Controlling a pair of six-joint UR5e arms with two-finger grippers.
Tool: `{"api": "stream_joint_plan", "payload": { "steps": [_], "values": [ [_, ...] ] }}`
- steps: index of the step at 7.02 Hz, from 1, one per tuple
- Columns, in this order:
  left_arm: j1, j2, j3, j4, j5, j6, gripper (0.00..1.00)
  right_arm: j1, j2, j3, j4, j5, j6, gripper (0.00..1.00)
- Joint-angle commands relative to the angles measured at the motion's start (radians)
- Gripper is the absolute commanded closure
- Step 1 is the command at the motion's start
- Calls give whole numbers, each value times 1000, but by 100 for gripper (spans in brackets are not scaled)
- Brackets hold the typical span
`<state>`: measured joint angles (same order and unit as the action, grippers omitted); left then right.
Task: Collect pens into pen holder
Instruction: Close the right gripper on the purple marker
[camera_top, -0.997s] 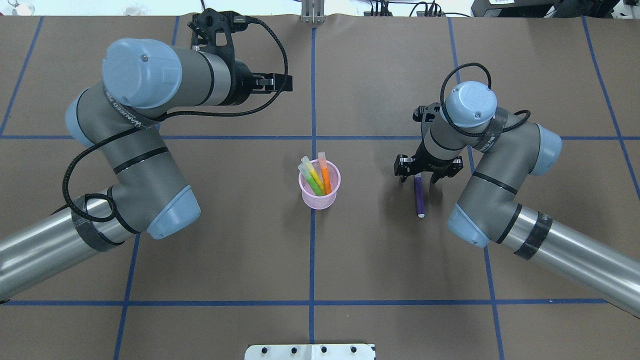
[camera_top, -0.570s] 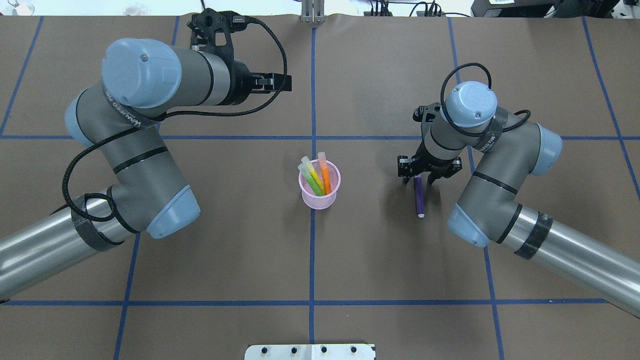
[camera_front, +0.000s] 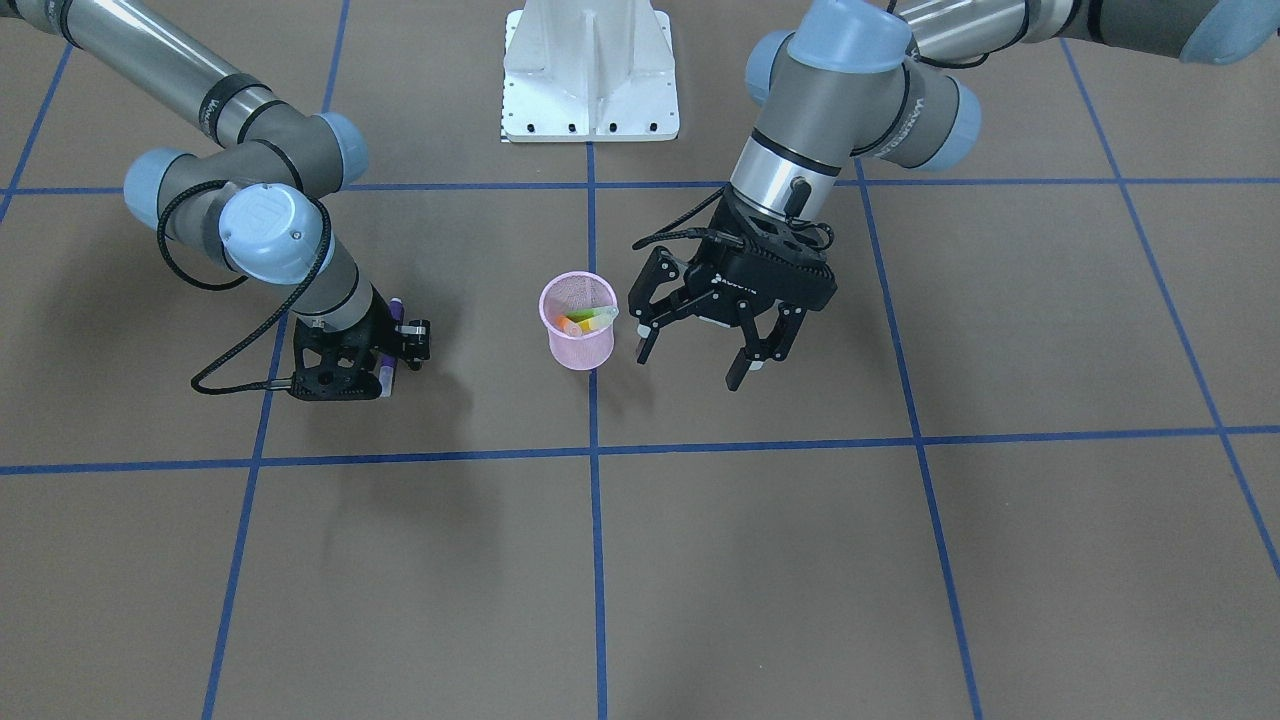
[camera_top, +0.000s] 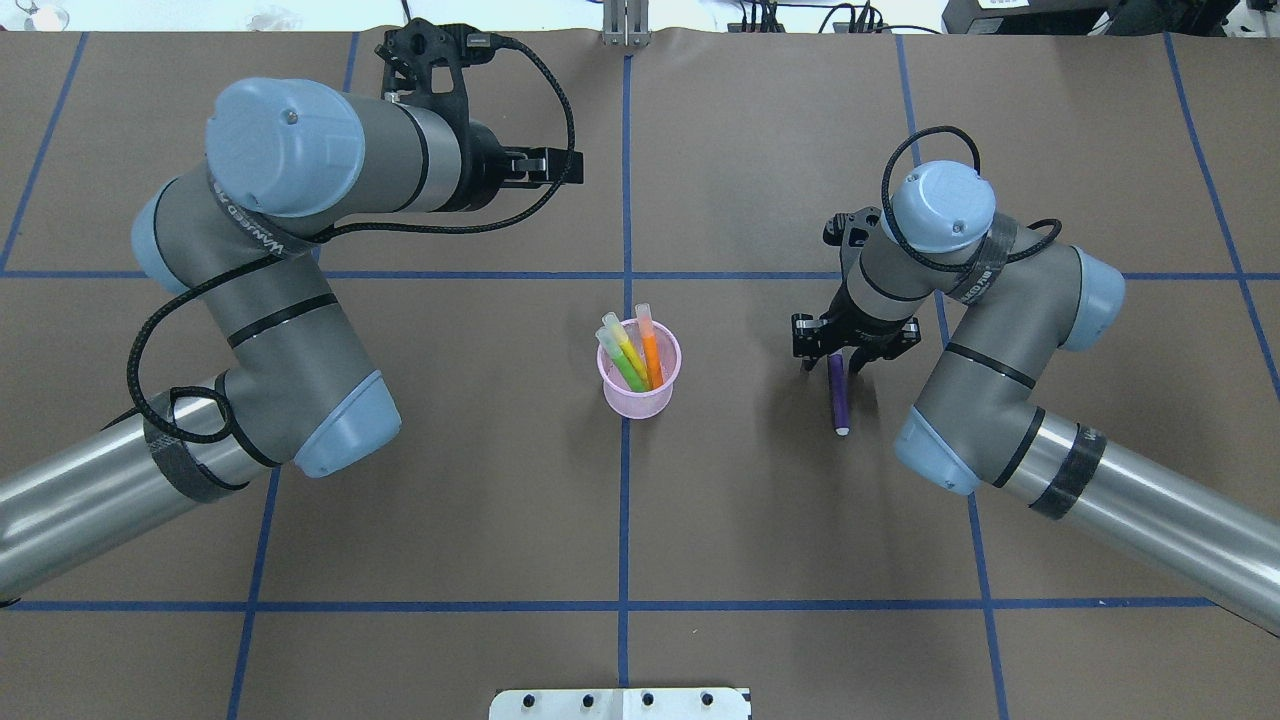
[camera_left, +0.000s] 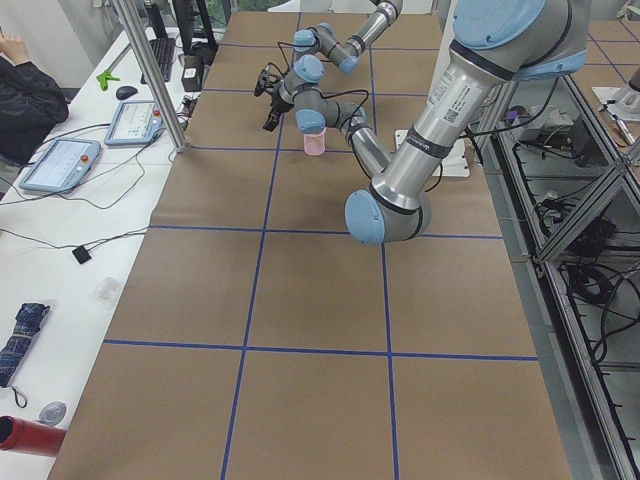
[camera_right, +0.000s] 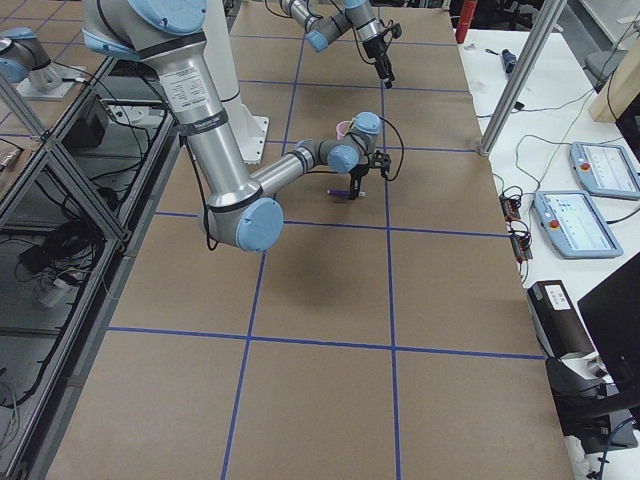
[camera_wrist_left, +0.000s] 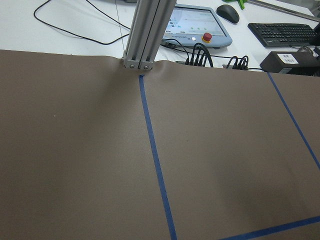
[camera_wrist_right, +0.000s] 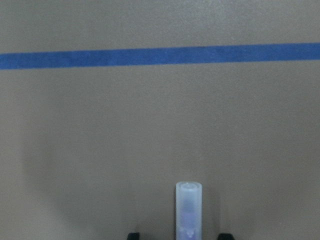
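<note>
Pens (camera_top: 632, 350) of three colours are standing in the pen holder (camera_top: 640, 400): an orange pen (camera_top: 651, 360), a yellow pen (camera_top: 628, 352) and a green pen (camera_top: 624, 370), all leaning with their clear cap ends sticking up past the rim. The pink mesh holder is sitting upright on the tabletop (camera_top: 480, 500), right on the central blue tape line (camera_top: 624, 520), between my two arms.

The purple pen (camera_top: 838, 395) is lying flat on the tabletop on my right side, well apart from the holder and running roughly parallel to that tape line. I am holding my right jaws low over the end of it that lies away from my base, straddling it, one jaw on each side. They are standing a little over half open. In my right wrist view a clear cap end is showing between the jaw tips, which are just peeking in at the bottom edge. A strip of bare tabletop is showing on either side of the cap, so I am not gripping the pen.

My left jaws are hanging wide open with nothing in them, raised above the tabletop on my left side toward the far edge, well apart from the holder. My left wrist camera is looking across brown tabletop and a tape line toward a metal post (camera_wrist_left: 142, 35) at the far edge.
</note>
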<state>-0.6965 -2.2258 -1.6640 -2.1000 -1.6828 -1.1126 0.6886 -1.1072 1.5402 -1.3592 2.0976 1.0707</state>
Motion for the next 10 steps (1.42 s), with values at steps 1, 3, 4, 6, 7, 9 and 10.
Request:
{"api": "stream_joint_plan", "payload": {
  "steps": [1,3,4,6,7,9,10],
  "values": [
    [-1,0,3,0,0,0,3,0,0,1,0,1,0,38],
    [-1,0,3,0,0,-1,5,2,0,1,-6,-1,0,49],
    [-1,0,3,-2,0,0,5,2,0,3,-6,-1,-1,54],
    [-3,-2,3,0,0,-3,14,3,0,3,-8,1,-5,63],
    [-1,-2,3,0,0,-3,14,6,0,3,-8,1,-5,78],
    [-3,0,3,0,0,-3,14,22,1,8,-5,7,-15,100],
    [-6,0,3,0,-2,-1,9,26,3,9,-5,4,-17,100]
  ]
}}
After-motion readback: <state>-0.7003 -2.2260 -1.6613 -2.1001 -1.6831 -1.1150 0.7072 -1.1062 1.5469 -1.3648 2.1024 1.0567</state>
